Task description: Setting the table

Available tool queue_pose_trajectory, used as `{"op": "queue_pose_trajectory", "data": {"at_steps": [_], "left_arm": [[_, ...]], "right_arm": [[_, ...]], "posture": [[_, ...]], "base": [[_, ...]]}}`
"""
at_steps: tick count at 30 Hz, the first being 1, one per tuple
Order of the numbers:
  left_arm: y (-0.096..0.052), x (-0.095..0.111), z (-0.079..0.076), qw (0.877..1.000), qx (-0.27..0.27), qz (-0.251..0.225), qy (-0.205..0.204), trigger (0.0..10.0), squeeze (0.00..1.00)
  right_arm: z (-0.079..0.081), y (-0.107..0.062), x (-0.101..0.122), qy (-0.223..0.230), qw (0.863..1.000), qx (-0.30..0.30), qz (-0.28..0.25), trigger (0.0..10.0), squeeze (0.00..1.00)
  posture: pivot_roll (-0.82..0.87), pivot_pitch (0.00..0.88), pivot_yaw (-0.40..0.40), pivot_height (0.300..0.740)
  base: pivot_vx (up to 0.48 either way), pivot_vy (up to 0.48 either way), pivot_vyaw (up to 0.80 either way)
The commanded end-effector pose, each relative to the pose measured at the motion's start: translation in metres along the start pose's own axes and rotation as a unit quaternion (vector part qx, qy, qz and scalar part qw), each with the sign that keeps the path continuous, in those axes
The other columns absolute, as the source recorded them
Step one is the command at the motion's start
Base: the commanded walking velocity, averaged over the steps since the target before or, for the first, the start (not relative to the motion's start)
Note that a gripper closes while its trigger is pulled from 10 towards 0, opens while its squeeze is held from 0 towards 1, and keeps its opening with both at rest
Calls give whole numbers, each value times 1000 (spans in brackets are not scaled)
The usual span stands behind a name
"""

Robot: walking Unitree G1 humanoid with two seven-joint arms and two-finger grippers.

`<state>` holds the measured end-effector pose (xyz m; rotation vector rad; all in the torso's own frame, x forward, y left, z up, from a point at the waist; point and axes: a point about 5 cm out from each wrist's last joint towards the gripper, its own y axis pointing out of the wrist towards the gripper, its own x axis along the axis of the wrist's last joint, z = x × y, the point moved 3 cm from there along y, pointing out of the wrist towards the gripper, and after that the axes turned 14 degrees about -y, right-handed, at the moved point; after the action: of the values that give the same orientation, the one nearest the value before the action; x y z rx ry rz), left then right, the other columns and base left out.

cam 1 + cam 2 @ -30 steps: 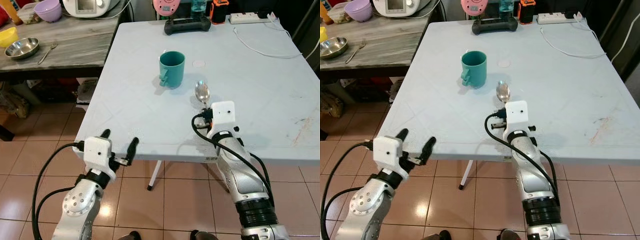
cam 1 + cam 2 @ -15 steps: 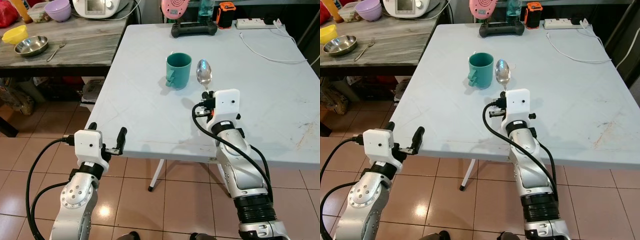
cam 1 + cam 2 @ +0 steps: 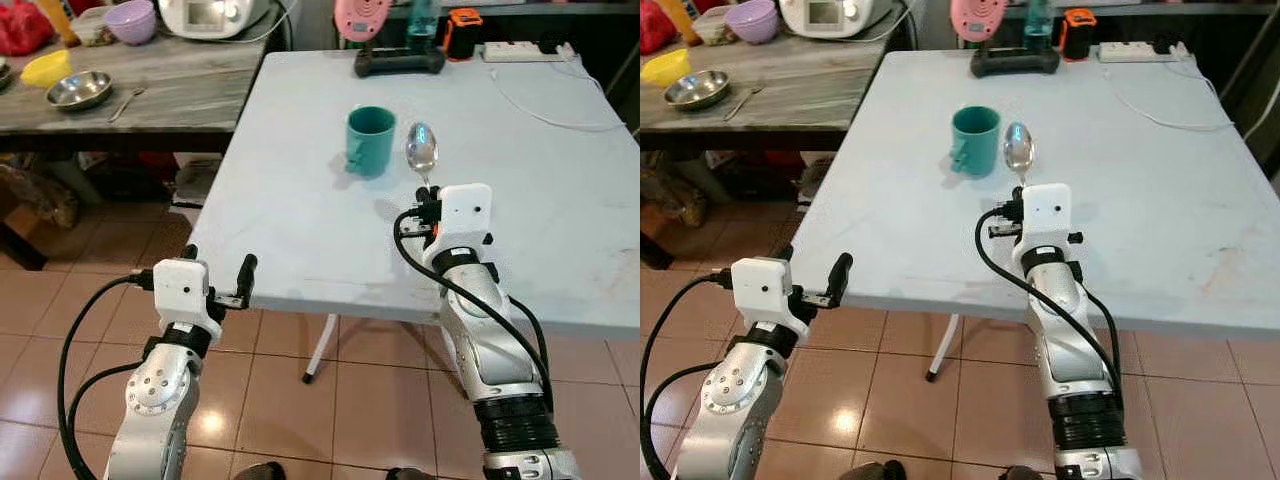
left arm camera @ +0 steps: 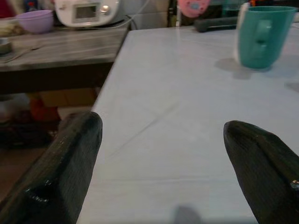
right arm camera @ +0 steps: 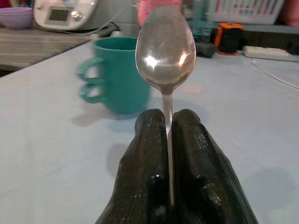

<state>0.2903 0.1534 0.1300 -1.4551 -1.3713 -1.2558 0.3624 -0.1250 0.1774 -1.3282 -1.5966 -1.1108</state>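
Carried forward, the spoon [image 3: 421, 150] clamped in the right tool [image 5: 169, 140] now stands upright beside the mug [image 3: 370, 141]; left tool [image 3: 216, 284], fingers apart, waits at the worktop's [image 3: 300, 220] near edge.

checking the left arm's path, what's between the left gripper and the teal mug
Bare white table. In the left wrist view, nothing lies on the tabletop between the open left gripper and the teal mug; the eye views show the same empty stretch.

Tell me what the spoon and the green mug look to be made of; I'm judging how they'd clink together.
The spoon, pinched by its handle in the right gripper, looks like polished metal, likely stainless steel: silvery bowl with bright mirror-like highlights. The mug on the white table is opaque teal with an even, soft sheen; that could be plastic or glazed ceramic, and the look does not settle which.
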Motion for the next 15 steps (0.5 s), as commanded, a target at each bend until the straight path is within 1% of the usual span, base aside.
{"op": "queue_pose_trajectory", "data": {"at_steps": [1,7,15], "left_arm": [[-1,0,8,1000,13,3,7,10000,0],[0,2,9,1000,13,1,11,10000,0],[2,1,9,1000,10,3,15,10000,0]], "right_arm": [[4,-1,8,5,1000,3,-17,10000,0],[5,-1,8,4,1000,2,-19,10000,0],[2,0,9,2,1000,-6,-20,10000,0]], "posture": [[-85,124,95,740],[-83,125,98,740],[-85,123,104,740]], "base": [[0,334,0],[0,354,0],[0,474,0]]}}
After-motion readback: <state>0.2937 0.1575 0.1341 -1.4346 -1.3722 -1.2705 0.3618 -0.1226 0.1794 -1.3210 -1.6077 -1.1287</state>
